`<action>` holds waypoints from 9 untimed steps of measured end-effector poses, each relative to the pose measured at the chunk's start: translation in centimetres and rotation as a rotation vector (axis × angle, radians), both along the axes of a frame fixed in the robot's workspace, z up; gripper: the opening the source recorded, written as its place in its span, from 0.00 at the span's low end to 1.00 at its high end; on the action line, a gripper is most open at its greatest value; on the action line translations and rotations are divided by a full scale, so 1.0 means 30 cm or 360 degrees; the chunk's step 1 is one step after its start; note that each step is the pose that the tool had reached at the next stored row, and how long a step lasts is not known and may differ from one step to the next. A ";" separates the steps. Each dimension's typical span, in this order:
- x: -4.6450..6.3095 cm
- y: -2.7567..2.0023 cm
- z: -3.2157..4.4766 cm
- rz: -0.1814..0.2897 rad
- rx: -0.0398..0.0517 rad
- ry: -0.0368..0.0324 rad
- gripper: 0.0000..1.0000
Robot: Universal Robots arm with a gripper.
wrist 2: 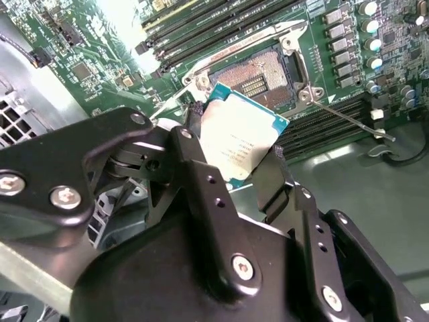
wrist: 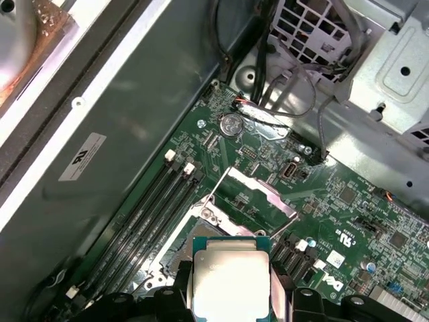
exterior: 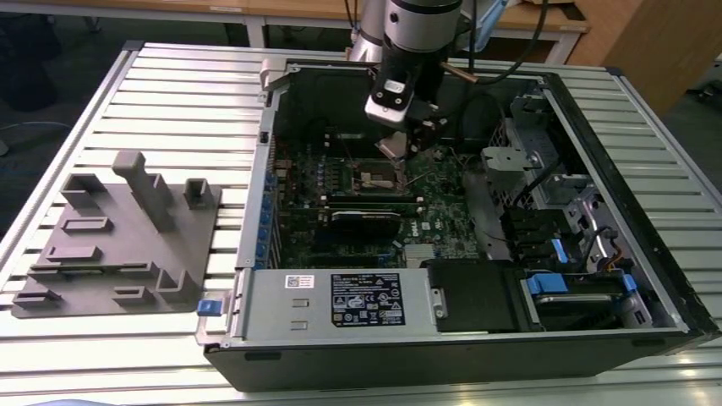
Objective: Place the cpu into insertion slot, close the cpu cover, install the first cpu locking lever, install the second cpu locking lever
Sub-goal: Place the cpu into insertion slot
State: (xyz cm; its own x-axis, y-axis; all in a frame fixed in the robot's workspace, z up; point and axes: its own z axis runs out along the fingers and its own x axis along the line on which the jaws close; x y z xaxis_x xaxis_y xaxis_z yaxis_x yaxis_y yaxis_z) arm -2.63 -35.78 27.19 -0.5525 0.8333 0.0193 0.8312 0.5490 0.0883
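Observation:
My gripper (exterior: 397, 135) hangs inside the open computer case, shut on the cpu (exterior: 391, 146), a flat square chip with a silver-grey top. Both wrist views show the cpu (wrist 2: 241, 137) (wrist: 230, 278) pinched by its edges between the black fingers (wrist 2: 190, 144). It is tilted and sits a little above the insertion slot (wrist 2: 258, 75), whose gold-tinted centre lies bare on the green motherboard (exterior: 434, 207). The cpu cover (wrist: 258, 194) stands raised at the slot's right side in the first wrist view. A thin locking lever (wrist 2: 348, 117) sticks out loose beside the slot.
Long black memory slots (wrist: 144, 215) run beside the socket. Cables and a metal drive cage (exterior: 530, 169) crowd the exterior view's right. A power supply (exterior: 338, 296) fills the case's near end. A grey fixture block (exterior: 113, 237) rests on the slatted table at the exterior view's left.

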 end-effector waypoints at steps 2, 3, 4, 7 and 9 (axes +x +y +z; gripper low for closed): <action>0.000 0.000 0.000 -0.0018 0.0000 0.0000 0.54; 0.000 0.000 0.000 -0.0022 0.0000 0.0000 0.54; 0.000 0.000 0.000 -0.0024 0.0000 0.0000 0.54; 0.000 0.000 0.000 -0.0024 0.0000 0.0000 0.54; 0.000 0.000 0.000 -0.0024 0.0000 0.0000 0.54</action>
State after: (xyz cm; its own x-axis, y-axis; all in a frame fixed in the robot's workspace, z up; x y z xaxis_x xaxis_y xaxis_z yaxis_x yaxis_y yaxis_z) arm -2.63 -35.78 27.19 -0.5397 0.8416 0.0193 0.8394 0.5363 0.0882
